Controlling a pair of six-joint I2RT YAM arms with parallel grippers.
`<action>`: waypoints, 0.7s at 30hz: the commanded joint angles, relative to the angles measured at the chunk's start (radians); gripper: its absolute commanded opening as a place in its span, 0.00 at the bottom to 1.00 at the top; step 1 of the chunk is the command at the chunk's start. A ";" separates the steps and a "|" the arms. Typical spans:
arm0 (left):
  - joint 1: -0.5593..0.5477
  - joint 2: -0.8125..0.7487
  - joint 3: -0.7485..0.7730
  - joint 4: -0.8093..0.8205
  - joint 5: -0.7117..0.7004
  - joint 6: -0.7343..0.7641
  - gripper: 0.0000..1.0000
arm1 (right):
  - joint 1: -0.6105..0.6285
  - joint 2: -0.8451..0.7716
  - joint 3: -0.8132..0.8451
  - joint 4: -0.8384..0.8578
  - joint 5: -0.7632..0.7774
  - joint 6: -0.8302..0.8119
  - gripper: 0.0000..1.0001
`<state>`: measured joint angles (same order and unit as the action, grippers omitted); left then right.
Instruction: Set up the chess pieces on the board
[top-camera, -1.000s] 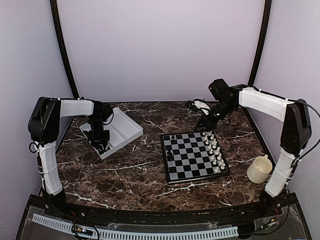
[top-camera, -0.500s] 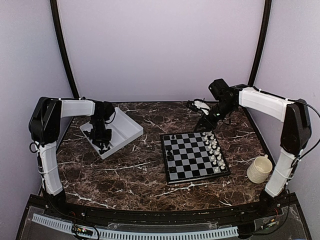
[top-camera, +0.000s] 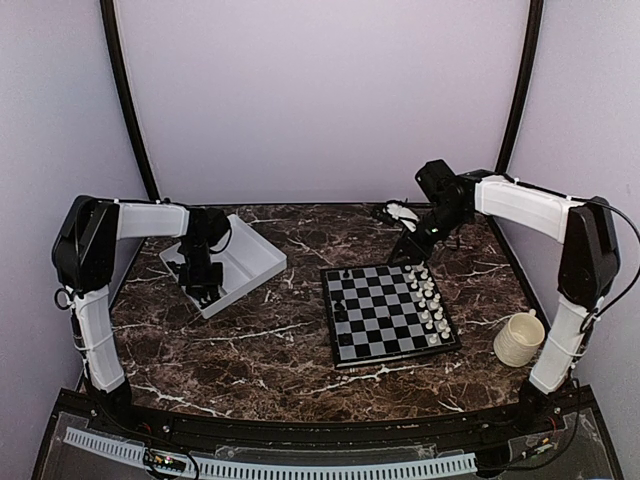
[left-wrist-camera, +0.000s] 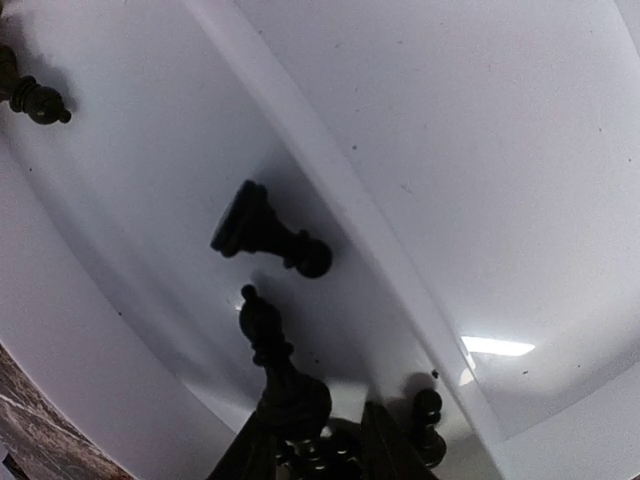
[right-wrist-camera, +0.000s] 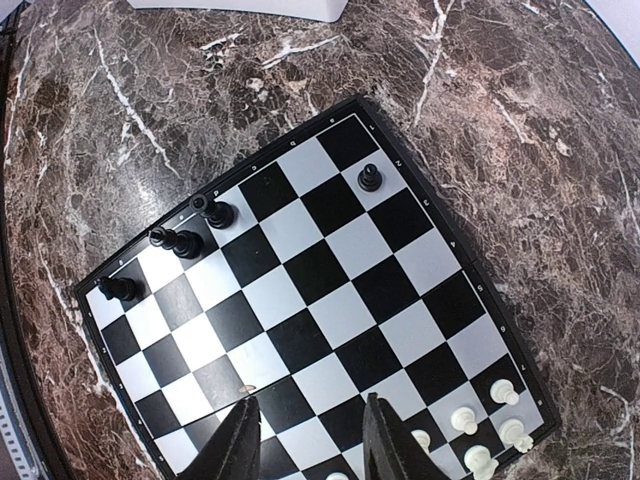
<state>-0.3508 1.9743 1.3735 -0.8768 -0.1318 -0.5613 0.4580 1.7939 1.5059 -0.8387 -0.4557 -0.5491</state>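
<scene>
Hovering right gripper (right-wrist-camera: 305, 440) over board (right-wrist-camera: 322, 272) edge; left gripper (left-wrist-camera: 310, 440) inside tray (left-wrist-camera: 450, 150).

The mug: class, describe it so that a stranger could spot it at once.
Find the dark marble table, then the chessboard at its middle. Just right of the board stands a cream mug. It is the only rounded vessel; the white tray far left is boxy.

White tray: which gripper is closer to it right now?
Left. The left gripper is down inside the white tray; the right gripper hangs by the far right corner of the board, well apart from the tray.
</scene>
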 joint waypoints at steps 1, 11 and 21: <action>-0.007 -0.002 -0.038 -0.046 0.008 -0.013 0.27 | 0.009 0.009 0.027 -0.004 -0.014 -0.006 0.36; 0.000 0.034 -0.001 -0.011 -0.056 0.024 0.20 | 0.011 0.009 0.023 -0.003 -0.006 -0.005 0.36; 0.001 0.015 0.015 -0.050 -0.091 0.044 0.06 | 0.020 0.011 0.026 -0.004 0.006 0.001 0.36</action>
<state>-0.3534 1.9953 1.4002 -0.8803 -0.1925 -0.5323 0.4675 1.7962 1.5063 -0.8387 -0.4503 -0.5488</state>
